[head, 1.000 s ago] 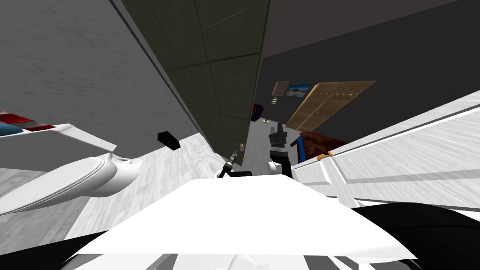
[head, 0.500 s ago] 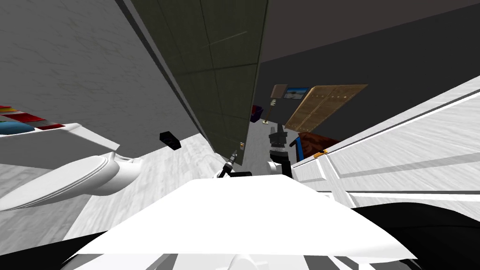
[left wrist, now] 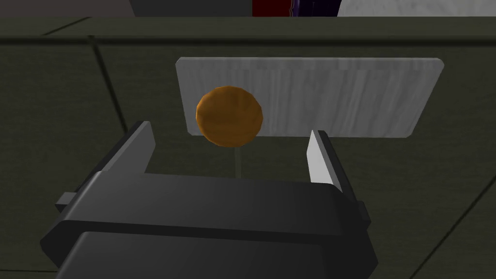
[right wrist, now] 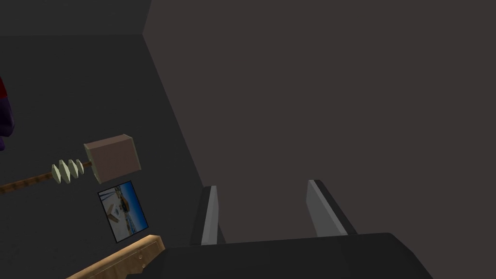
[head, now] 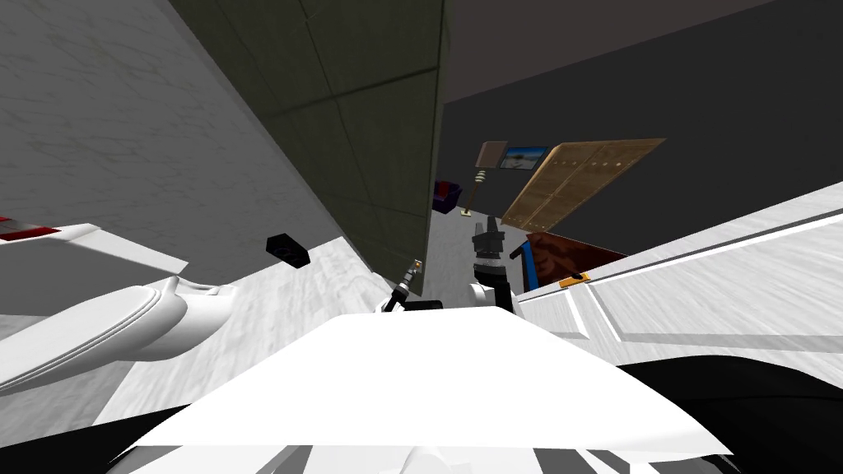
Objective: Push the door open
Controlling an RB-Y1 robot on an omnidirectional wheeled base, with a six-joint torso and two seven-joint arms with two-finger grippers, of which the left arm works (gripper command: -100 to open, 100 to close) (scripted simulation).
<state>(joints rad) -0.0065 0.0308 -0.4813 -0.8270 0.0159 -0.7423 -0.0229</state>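
The dark green door (head: 362, 123) in front of me is swinging further away than a moment ago. The gap beside it is getting wider, so I think the push is working. The left gripper (left wrist: 231, 131) is waiting wide open by the orange knob (left wrist: 229, 116), holding nothing. The right gripper (right wrist: 262, 186) is pointing through the gap, open and empty too.
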